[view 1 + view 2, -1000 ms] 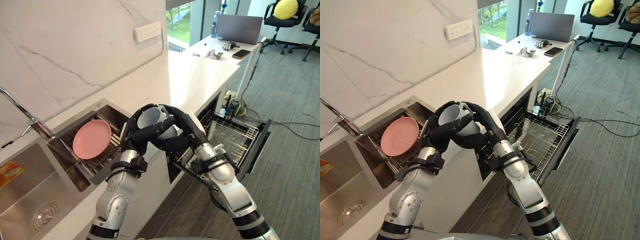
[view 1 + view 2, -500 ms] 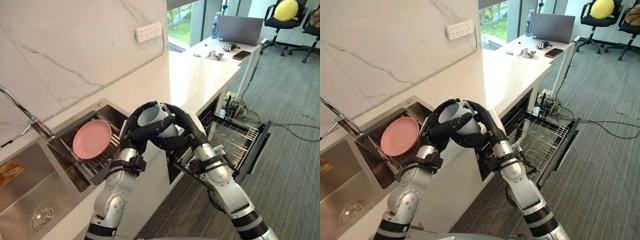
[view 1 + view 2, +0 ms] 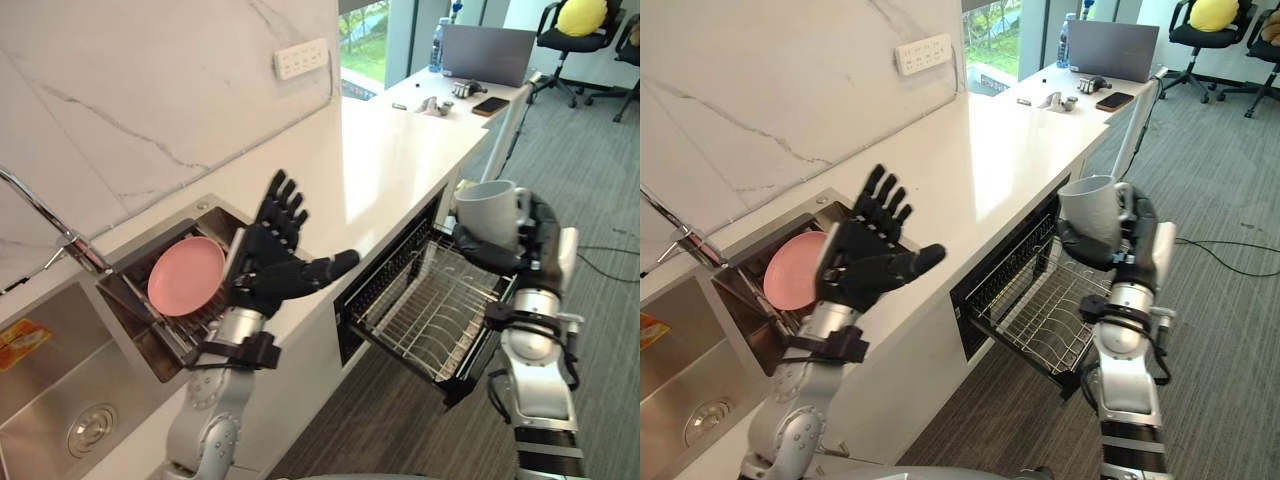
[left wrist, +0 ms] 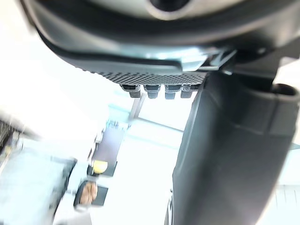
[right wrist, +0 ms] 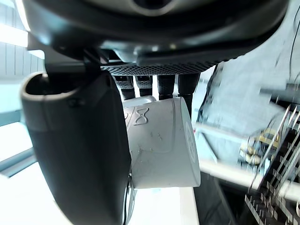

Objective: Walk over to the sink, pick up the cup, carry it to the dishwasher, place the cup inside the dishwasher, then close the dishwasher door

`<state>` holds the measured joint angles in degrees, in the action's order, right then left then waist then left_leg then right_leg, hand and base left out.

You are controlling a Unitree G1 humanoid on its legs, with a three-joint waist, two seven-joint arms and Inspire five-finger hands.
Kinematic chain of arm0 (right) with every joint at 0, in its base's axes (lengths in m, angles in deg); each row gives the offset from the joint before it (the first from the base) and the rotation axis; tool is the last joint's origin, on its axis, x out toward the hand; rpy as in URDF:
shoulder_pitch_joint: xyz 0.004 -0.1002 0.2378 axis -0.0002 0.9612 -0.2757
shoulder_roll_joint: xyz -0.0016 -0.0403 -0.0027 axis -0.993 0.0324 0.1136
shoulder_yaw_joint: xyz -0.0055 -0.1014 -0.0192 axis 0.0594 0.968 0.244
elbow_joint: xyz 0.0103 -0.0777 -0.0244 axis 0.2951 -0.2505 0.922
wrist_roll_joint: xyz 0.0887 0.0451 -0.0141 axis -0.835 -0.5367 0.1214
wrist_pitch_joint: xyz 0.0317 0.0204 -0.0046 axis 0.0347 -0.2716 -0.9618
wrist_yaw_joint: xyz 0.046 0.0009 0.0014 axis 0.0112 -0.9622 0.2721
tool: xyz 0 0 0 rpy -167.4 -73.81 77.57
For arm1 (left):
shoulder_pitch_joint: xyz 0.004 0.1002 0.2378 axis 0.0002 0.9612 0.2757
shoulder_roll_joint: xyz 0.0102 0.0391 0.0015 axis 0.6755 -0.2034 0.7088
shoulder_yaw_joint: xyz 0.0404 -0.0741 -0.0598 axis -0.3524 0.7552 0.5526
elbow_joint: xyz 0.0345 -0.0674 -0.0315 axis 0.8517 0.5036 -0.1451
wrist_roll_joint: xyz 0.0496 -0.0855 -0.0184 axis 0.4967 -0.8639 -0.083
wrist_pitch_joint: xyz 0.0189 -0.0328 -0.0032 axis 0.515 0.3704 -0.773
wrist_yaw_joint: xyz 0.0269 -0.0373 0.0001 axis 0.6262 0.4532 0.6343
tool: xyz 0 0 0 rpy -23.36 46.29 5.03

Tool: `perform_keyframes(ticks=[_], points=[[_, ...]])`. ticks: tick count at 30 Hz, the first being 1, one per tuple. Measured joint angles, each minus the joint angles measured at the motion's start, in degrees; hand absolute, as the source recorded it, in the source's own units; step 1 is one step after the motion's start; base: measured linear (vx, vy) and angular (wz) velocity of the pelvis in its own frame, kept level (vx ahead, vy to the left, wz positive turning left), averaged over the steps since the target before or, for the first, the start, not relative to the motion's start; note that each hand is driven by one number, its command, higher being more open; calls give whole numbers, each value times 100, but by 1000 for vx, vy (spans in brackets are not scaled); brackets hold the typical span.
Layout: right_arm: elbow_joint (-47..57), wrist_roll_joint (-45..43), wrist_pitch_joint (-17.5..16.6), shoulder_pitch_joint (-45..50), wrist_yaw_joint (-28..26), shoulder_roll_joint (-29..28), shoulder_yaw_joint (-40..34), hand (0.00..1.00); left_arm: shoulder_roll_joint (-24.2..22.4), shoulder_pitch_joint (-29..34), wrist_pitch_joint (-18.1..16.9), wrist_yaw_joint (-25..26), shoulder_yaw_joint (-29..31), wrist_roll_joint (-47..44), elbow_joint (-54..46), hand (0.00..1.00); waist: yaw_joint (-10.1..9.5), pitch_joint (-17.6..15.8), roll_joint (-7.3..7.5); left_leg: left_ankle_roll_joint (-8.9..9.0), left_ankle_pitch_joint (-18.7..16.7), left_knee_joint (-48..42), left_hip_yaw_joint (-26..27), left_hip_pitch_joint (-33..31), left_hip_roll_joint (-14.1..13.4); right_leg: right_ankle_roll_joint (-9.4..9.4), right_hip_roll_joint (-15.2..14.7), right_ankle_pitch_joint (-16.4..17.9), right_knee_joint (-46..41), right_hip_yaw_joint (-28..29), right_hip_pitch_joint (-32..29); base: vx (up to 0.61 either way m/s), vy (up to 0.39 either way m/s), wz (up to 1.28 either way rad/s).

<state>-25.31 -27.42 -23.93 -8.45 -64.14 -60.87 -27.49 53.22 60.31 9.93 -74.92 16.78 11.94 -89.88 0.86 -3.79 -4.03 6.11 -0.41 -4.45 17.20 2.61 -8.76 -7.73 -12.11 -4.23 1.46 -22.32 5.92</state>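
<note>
In the two eye views the right hand (image 3: 542,246) holds a white ceramic cup (image 3: 489,211) with a handle. The cup is upright with its mouth up, and it hangs above the outer end of the grey wire rack (image 3: 428,312), without touching it. This rack is pulled out from the open dishwasher (image 3: 962,310) under the white stone countertop (image 3: 385,150). The left hand (image 3: 268,268) stands beside the edge of the countertop, fingers up. Its fingers are straight and spread, the thumb points to the side, and nothing is in it. Behind it a round pink plate (image 3: 186,276) leans in the drying rack of the steel sink (image 3: 60,370).

The right wrist view adds what the eye views hide. The dark fingers (image 5: 157,85) curl over the far side of the cup (image 5: 161,143), the thumb (image 5: 82,150) presses on the near side, and the rim faces sideways there. The left wrist view shows the thumb (image 4: 225,154) and the straight fingers (image 4: 154,89) of that hand with nothing between them; what lies past them is too blurred to tell.

One second ago both hands were closed together around the cup above the countertop edge. Now the left hand has let go and opened, and the right hand alone has carried the cup out over the rack.
</note>
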Motion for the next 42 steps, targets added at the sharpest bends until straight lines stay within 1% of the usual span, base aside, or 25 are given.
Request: perform_keyframes(ticks=[1,3,4,6,7,8,12,15,16,18,19,21,22,23,24,25,27,28,30,31,33,35,36,40,42], points=[[-28,-4,0,15,21,3,-37,0,2,74,3,-69,5,-38,1,100,-4,-1,-2,4,-64,-133,-18,-67,-32,0,13,1,0,-6,0,-45,-8,10],[-159,-33,-4,23,80,11,-101,0,-18,354,118,-430,-135,-438,18,100,-10,-30,-56,7,-405,-838,-114,-417,-235,5,115,13,-1,-12,2,-66,1,3],[-197,-51,-5,23,89,16,-100,0,-26,413,158,-519,-197,-568,36,100,-10,-42,-78,3,-492,-1031,-147,-509,-291,11,151,19,-3,-11,2,-80,16,4],[-345,-74,-16,25,118,25,-93,0,-99,583,469,-818,-610,-1177,280,100,-10,-102,-172,-21,-733,-1527,-259,-739,-461,3,257,84,-68,-19,2,-82,35,5],[-393,-81,-36,26,119,25,-88,0,-117,610,558,-854,-715,-1332,397,100,-11,-112,-188,-65,-784,-1584,-266,-762,-486,-17,272,109,-77,-13,2,-67,35,1],[-471,-141,-77,27,118,25,-74,0,-126,641,682,-880,-939,-1525,682,100,-17,-128,-215,-90,-816,-1632,-270,-775,-510,24,291,141,-91,9,1,-59,23,-1],[-529,-284,-128,88,71,46,-50,0,-124,744,891,-947,-1373,-1785,1453,100,-2,-231,-334,-120,-808,-1648,-325,-801,-548,77,363,230,-159,18,-17,-7,-4,3],[-718,-286,-132,118,-6,72,-73,0,-121,777,972,-1120,-1461,-1951,1619,100,2,-260,-381,-184,-744,-1629,-421,-813,-558,100,400,375,-280,1,-18,53,-37,22],[-924,-287,-133,118,-31,71,-82,0,-127,763,1104,-1377,-1512,-2118,1780,100,2,-257,-390,-300,-618,-1606,-391,-837,-541,124,397,496,-367,-6,-16,63,-44,34],[-1055,-287,-134,118,-37,71,-101,0,-137,676,1121,-1519,-1584,-2161,2068,100,6,-256,-392,-406,-501,-1583,-279,-873,-523,144,378,548,-425,-46,-11,67,-56,52],[-1186,-299,-135,119,-65,71,-152,0,-184,506,1035,-1544,-1729,-1828,2675,100,36,-255,-394,-583,-284,-1533,154,-937,-526,175,312,581,-477,-302,21,59,-64,73],[-1203,-325,-137,120,-130,72,-213,0,-205,420,944,-1538,-1840,-1303,3208,100,108,-259,-391,-705,-47,-1345,630,-949,-524,214,259,623,-524,-548,40,46,-61,80],[-1202,-384,-150,121,-161,77,-243,0,-211,411,927,-1533,-1875,-1086,3395,100,149,-263,-388,-728,37,-1228,784,-943,-527,226,221,643,-541,-646,48,35,-32,84],[-1204,-530,-203,138,-303,90,-349,0,-213,383,933,-1516,-1922,-540,3746,100,178,-274,-424,-707,173,-1009,993,-875,-497,254,221,675,-549,-799,87,19,-26,68],[-1267,-589,-269,171,-469,153,-377,0,-227,428,930,-1458,-1903,-19,4097,100,152,-275,-476,-621,253,-833,1013,-802,-438,262,237,694,-550,-881,128,9,-30,51],[-1322,-675,-290,190,-593,196,-366,0,-224,469,929,-1413,-1882,285,4261,100,140,-270,-489,-560,299,-731,976,-750,-402,256,237,719,-551,-893,145,-1,-46,19],[-1804,-737,-323,212,-1022,324,-246,0,-206,714,868,-1097,-1705,1210,4784,100,120,-275,-490,-403,455,-301,803,-534,-256,194,187,853,-656,-863,161,-5,-19,5],[-1962,-736,-323,206,-1104,351,-189,0,-200,782,847,-997,-1631,1420,4873,100,99,-275,-483,-400,457,-292,802,-522,-242,138,165,915,-669,-837,127,-27,43,-1],[-2861,-729,-319,-3,-1335,584,111,0,-242,720,481,-617,-1377,1933,5076,100,-60,-270,-494,-388,455,-319,781,-568,-214,167,162,905,-697,-592,-12,-26,49,-21],[-3082,-726,-316,-72,-1385,607,215,0,-222,685,409,-487,-1327,2176,5211,100,-76,-270,-494,-381,450,-317,769,-559,-205,158,166,894,-697,-576,-13,-10,24,-16],[-3641,-720,-287,-222,-1497,635,470,0,-230,659,25,-113,-1180,3141,5449,100,-135,-271,-507,-365,440,-279,719,-563,-160,134,135,833,-696,-572,-22,-8,31,5],[-3833,-715,-260,-327,-1566,690,601,0,-233,663,4,-65,-1175,3478,5467,100,-159,-283,-535,-365,441,-251,703,-563,-121,127,108,811,-694,-570,-42,-14,37,6],[-3979,-668,-257,-466,-1574,730,670,0,-248,662,53,-59,-1136,3454,5530,100,-153,-290,-564,-364,444,-220,702,-563,-93,112,99,792,-667,-570,-45,0,0,0],[-4324,-593,-214,-792,-1571,1047,693,0,-536,642,129,155,-664,2999,5710,100,-157,-313,-652,-389,480,-161,631,-615,-23,101,95,680,-558,-657,9,23,8,10],[-4509,-473,-208,-911,-1567,1213,633,0,-585,625,163,181,-491,2761,5780,100,-157,-322,-689,-394,506,-148,538,-659,0,97,98,669,-543,-738,36,27,-3,26]])
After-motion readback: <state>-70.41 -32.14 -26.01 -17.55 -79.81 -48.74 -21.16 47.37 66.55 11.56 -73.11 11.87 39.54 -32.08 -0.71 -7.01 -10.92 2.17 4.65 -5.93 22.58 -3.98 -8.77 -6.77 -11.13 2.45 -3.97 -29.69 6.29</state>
